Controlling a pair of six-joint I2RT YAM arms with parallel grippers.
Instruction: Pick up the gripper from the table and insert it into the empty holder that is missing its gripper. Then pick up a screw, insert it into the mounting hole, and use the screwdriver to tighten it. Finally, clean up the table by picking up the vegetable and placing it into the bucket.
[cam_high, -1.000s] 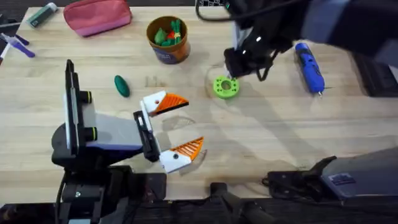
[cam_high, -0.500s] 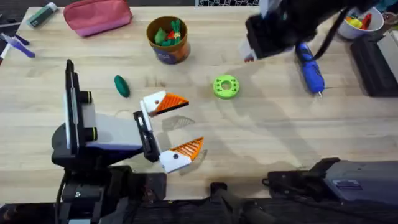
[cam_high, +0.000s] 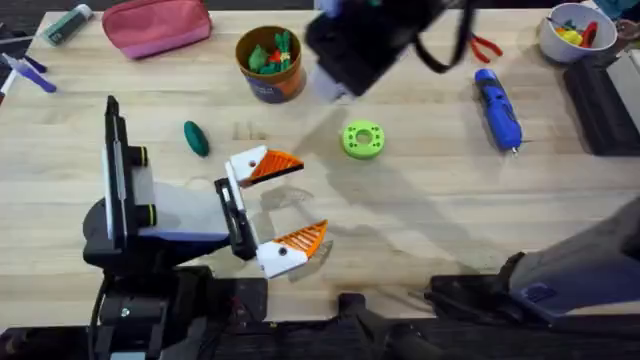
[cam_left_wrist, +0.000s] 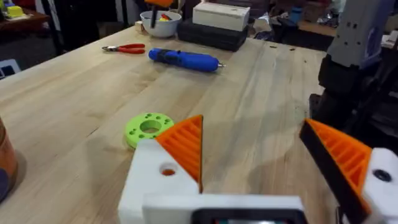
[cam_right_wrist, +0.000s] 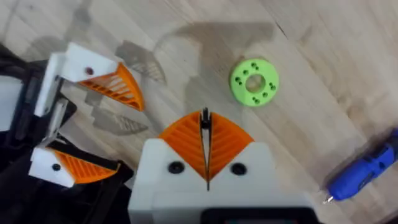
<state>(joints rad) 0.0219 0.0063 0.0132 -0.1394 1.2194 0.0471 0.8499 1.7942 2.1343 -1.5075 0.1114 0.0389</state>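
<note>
My left gripper (cam_high: 305, 200) hovers above the table, open. The orange wedge gripper (cam_high: 277, 163) sits in the far finger's white holder (cam_high: 248, 165). The mounting hole (cam_left_wrist: 168, 170) in that holder shows orange inside; it also shows from above (cam_right_wrist: 89, 71). The right arm (cam_high: 365, 45) hangs high, dark and blurred, near the bucket (cam_high: 270, 62). My right gripper (cam_right_wrist: 205, 116) is shut, with a thin dark screw pinched between its orange pads. The blue screwdriver (cam_high: 497, 105) lies at the back right. The dark green vegetable (cam_high: 195, 138) lies left of the holder.
A green ring disc (cam_high: 362, 140) lies mid-table. A pink pouch (cam_high: 155, 25) and markers (cam_high: 68, 22) are at the back left. A white bowl (cam_high: 572, 30) and red pliers (cam_high: 485, 45) are at the back right. Bare wood lies between the disc and the front edge.
The right arm lifted off the green ring disc, rose toward the camera and swung left toward the bucket. The left arm has not moved.
</note>
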